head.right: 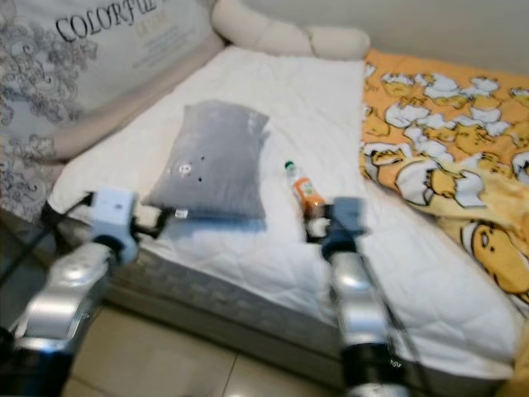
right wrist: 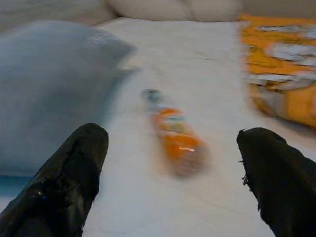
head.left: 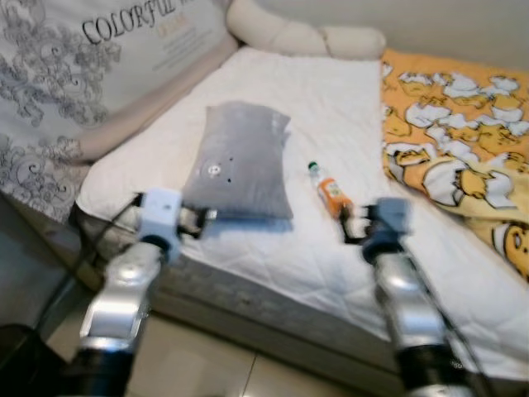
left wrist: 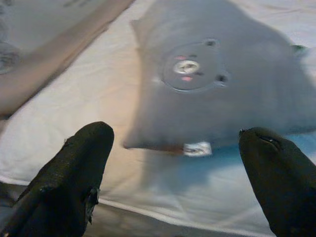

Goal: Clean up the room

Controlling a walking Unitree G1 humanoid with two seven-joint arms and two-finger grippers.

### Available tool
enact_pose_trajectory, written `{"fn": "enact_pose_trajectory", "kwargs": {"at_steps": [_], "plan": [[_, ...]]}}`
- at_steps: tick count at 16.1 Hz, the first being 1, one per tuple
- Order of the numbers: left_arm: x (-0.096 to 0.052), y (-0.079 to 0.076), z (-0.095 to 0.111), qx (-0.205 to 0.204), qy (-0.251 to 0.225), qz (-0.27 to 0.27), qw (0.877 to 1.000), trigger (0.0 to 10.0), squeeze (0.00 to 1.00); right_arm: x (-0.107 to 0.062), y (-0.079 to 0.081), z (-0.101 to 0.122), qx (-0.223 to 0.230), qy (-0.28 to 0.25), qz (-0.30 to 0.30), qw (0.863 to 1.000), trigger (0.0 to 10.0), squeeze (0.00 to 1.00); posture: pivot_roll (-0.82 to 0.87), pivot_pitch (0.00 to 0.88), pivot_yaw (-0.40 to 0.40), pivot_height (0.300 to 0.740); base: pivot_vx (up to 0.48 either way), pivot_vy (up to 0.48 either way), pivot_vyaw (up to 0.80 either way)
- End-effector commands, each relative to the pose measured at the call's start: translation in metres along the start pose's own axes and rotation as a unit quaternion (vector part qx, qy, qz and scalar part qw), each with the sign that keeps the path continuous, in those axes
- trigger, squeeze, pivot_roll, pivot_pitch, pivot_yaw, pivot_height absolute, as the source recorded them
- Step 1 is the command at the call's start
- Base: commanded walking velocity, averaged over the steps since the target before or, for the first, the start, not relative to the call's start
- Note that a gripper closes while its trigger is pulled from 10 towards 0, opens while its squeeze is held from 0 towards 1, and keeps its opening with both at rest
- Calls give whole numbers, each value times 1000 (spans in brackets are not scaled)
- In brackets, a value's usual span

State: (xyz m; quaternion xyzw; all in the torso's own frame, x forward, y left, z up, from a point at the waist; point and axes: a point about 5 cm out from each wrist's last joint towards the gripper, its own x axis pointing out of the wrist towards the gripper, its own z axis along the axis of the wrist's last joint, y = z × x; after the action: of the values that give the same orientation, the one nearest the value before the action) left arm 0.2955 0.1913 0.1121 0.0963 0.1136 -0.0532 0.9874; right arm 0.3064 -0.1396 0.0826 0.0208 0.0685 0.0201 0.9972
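Both grippers hover at the white mattress [head.left: 347, 107] edge with fingers spread apart, the left gripper [left wrist: 177, 173] facing the grey pillow [head.left: 240, 159] just ahead and the right gripper [right wrist: 173, 173] facing the orange bottle [right wrist: 174, 136] (lying on its side) just beyond its fingertips.

1. Premises: a bedroom in a home.
2. Evidence: a bed [head.left: 273, 248] with white quilted mattress cover.
3. On the bed: grey pillow [head.left: 241, 159], orange cartoon-print blanket [head.left: 459, 157].
4. At the bed's head: cream bolster [head.left: 302, 35].
5. Beside the bed: pale tiled floor [head.left: 215, 364].
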Motion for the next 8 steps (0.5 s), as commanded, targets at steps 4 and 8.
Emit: {"fn": "enact_pose_trajectory", "kwargs": {"at_steps": [4,8], "plan": [[2,-7,6,0,-10,-12,1000,10000,0,-2,-13,-1,-10,3,-16,1000,10000,0,53,0,19,740,303,0,0],[2,-7,6,0,-10,-12,1000,10000,0,-2,-14,-2,-12,4,-17,1000,10000,0,53,0,20,740,301,0,0]]}}
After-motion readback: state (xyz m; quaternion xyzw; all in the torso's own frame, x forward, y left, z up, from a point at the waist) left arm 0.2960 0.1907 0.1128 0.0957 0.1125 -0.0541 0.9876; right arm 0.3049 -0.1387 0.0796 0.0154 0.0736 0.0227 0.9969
